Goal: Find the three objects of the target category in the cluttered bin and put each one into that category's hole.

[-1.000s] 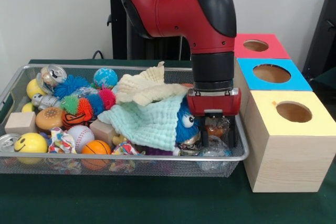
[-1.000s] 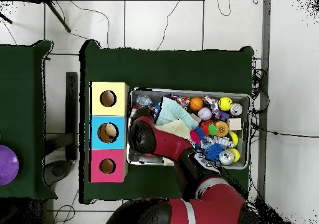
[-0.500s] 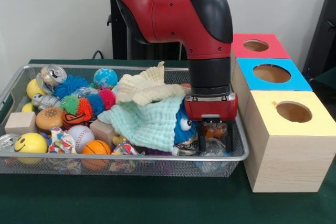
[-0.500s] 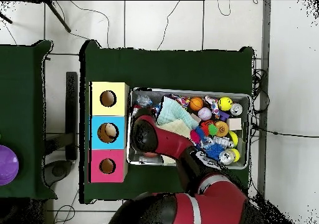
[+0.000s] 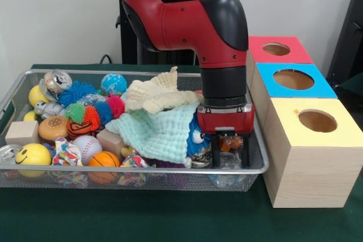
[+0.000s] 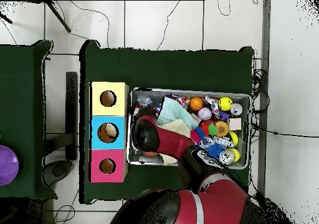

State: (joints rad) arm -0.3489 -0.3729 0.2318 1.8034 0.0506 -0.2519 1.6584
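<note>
Three boxes (image 5: pixel 309 151) beside one bin (image 5: pixel 170 169). Two cloths (image 5: pixel 161 131), two wooden blocks (image 5: pixel 21 132). At least three cans (image 5: pixel 57 79).

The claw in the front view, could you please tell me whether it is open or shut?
Open. The claw has its two black fingers standing apart, lowered into the bin beside the blue googly-eyed toy.

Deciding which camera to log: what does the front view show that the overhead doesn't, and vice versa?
Front only: the pincer, open, fingers down in the bin by the blue fuzzy toy; a yellow smiley ball's face. Overhead only: the whole table layout, and something pale inside the blue box's hole; the arm hides the pincer there. Both: the bin, cloths, balls, and the yellow, blue and red boxes.
</note>
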